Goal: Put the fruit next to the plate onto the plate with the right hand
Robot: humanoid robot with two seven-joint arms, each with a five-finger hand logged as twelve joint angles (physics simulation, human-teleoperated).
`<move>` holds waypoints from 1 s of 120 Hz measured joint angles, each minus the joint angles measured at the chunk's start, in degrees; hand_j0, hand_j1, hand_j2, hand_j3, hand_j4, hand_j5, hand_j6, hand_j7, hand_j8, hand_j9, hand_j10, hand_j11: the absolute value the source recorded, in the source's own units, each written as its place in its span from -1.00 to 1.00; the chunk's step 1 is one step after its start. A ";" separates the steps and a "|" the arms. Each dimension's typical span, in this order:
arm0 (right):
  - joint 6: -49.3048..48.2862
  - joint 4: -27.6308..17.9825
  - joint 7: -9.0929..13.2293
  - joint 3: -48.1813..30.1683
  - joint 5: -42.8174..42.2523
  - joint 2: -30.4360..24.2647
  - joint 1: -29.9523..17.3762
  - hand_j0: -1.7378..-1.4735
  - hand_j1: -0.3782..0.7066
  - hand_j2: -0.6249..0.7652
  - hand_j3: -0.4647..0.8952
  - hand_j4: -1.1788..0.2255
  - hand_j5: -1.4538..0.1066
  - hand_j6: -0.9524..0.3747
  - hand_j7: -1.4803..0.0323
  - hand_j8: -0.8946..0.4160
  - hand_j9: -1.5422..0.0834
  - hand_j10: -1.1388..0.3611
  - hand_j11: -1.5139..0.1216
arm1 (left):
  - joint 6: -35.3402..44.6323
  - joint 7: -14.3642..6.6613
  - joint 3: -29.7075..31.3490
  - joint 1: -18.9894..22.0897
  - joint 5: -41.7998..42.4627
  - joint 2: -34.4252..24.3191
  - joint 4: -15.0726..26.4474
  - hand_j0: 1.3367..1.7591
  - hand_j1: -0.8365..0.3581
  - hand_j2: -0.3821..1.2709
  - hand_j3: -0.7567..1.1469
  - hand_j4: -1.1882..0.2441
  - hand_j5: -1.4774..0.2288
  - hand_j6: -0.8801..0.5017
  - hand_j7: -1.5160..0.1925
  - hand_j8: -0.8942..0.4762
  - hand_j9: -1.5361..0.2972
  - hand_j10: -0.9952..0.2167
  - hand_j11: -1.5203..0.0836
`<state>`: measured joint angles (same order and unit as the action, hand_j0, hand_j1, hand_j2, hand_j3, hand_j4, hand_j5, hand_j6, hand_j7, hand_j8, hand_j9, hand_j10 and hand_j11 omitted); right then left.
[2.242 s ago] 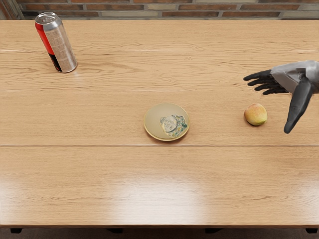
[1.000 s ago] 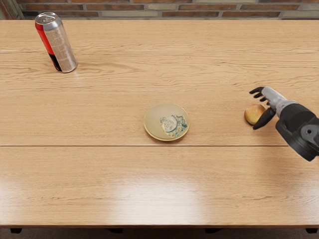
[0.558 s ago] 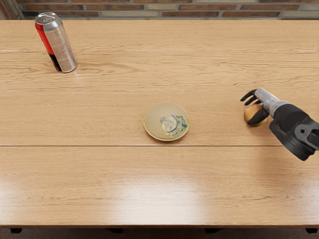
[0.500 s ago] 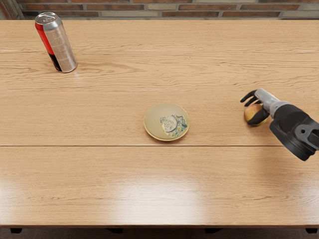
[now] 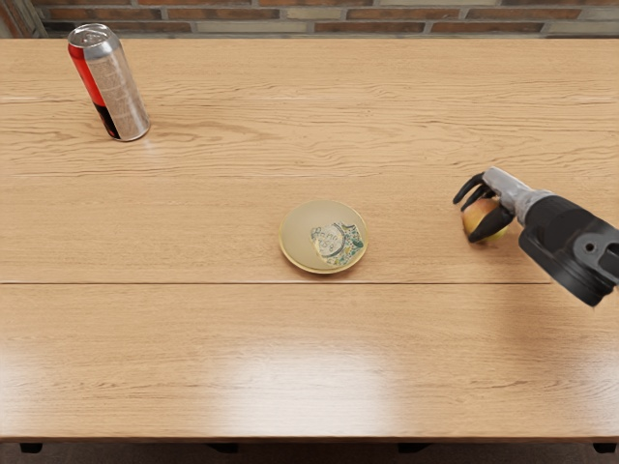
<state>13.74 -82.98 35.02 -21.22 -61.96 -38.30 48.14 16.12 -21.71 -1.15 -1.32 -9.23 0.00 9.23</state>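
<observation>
Wooden table [image 5: 193, 329], yellowish plate [image 5: 300, 224] at centre with its painted middle in plain sight, right hand [image 5: 488, 198] clasped round the yellow-red apple [image 5: 476, 221] far right, well apart from the plate, apple round, axis unreadable, soda can [image 5: 108, 82] standing far left.

My one head view looks down at a slant across the counter [image 5: 193, 338], brick wall [image 5: 290, 19] along the frame's top.
</observation>
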 joint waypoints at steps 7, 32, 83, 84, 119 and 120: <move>-0.04 -0.93 0.01 -0.17 0.05 0.05 0.40 -0.37 0.09 0.05 -0.32 -0.17 -0.16 -0.46 -0.08 -0.09 -0.07 0.13 -0.12 | 0.00 0.00 0.00 0.00 0.00 0.00 0.00 0.52 0.98 -0.54 -0.21 0.66 0.73 0.27 0.77 0.30 0.68 0.64 0.90; -1.17 -4.38 0.03 -0.87 0.17 3.08 1.89 -0.37 0.12 0.09 -0.32 -0.19 -0.23 -0.43 -0.13 -0.05 -0.12 0.15 -0.16 | -0.01 0.00 0.01 0.00 0.00 0.00 0.00 0.52 0.98 -0.54 -0.20 0.66 0.73 0.27 0.77 0.30 0.68 0.64 0.90; -3.87 -5.04 0.03 -1.11 0.42 13.73 5.46 -0.37 0.08 0.06 -0.32 -0.20 -0.34 -0.42 -0.18 -0.02 -0.22 0.16 -0.21 | 0.00 -0.01 0.02 0.00 0.00 0.00 0.00 0.52 0.98 -0.54 -0.20 0.66 0.73 0.27 0.77 0.30 0.68 0.64 0.90; -3.86 -5.03 0.03 -1.11 0.41 13.92 5.49 -0.36 0.08 0.06 -0.32 -0.20 -0.34 -0.43 -0.18 -0.02 -0.22 0.15 -0.21 | 0.00 -0.01 0.01 0.00 0.00 0.00 0.00 0.52 0.98 -0.54 -0.20 0.66 0.73 0.27 0.77 0.30 0.68 0.64 0.90; -3.63 -4.09 0.05 -1.39 0.09 18.63 5.78 -0.36 0.02 0.00 -0.32 -0.22 -0.32 -0.46 -0.19 -0.07 -0.20 0.12 -0.22 | 0.01 0.00 0.01 0.00 0.01 0.00 0.00 0.52 0.98 -0.54 -0.20 0.66 0.73 0.27 0.77 0.30 0.68 0.64 0.90; -3.62 -4.07 0.05 -1.37 0.09 18.71 5.74 -0.36 0.02 0.00 -0.32 -0.22 -0.32 -0.46 -0.19 -0.07 -0.20 0.12 -0.22 | 0.01 0.00 0.01 0.00 0.01 0.00 0.00 0.52 0.98 -0.54 -0.20 0.66 0.73 0.27 0.77 0.30 0.68 0.64 0.90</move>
<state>10.11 -87.04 35.07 -22.59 -61.88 -19.59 53.89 16.13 -21.71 -1.14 -1.32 -9.23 0.00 9.23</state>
